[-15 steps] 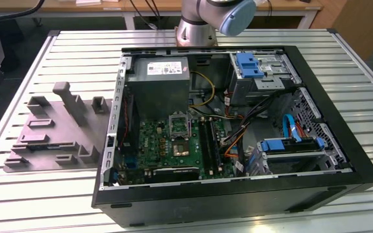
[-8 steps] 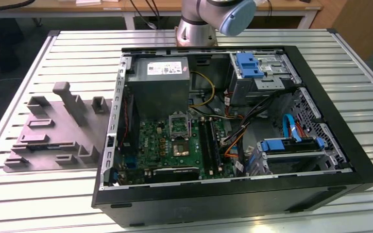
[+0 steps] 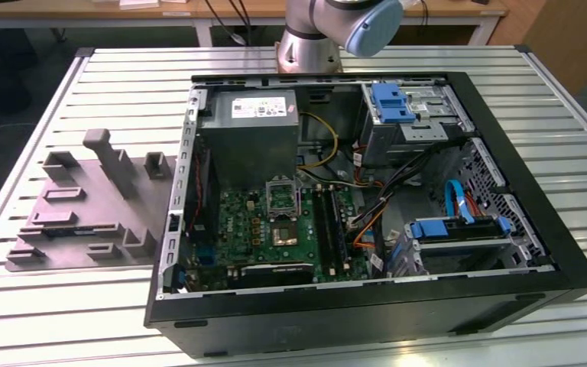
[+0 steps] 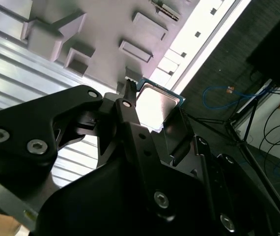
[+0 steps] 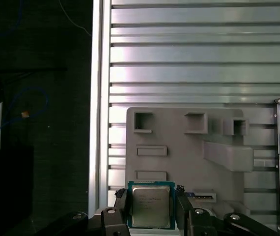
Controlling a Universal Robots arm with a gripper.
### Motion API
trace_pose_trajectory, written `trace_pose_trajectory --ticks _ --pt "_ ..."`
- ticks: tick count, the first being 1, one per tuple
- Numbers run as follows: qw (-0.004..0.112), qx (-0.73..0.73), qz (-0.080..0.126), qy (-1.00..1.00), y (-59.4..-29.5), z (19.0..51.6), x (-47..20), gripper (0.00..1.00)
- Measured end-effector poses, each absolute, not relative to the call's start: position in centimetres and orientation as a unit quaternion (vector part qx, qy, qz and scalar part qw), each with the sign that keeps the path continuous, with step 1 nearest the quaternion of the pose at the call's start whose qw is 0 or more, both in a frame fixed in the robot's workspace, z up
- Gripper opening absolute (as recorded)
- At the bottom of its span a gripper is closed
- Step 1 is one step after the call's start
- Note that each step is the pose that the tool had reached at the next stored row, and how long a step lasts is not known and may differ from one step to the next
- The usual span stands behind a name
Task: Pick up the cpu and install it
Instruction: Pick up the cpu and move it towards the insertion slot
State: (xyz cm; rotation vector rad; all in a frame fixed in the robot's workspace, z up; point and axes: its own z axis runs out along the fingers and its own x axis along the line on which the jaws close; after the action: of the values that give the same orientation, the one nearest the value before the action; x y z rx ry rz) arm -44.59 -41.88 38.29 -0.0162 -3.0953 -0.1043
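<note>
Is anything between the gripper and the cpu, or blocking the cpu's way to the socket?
Nothing visible. In the first wrist view the gripper grips the cpu by two edges. In the exterior view the case is open and the socket looks uncovered.

The hand [image 5: 152, 197] (two black fingers, one at each side) is clamped on opposite edges of the cpu [image 5: 151, 210], holding it aloft.

On the slatted metal table [image 3: 100, 76], a grey moulded plastic holder [image 3: 79, 222] lies just beside the open black computer case [image 3: 375, 313], while the square silvery cpu [image 5: 151, 206] sits between the gripper's [image 5: 151, 193] fingers [image 5: 183, 202].
</note>
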Motion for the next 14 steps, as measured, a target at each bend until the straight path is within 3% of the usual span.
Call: trace_pose_trajectory --ticks 14 --pt "0.022 -0.005 -0.034 -0.999 -41.87 38.73 -44.5 0.47"
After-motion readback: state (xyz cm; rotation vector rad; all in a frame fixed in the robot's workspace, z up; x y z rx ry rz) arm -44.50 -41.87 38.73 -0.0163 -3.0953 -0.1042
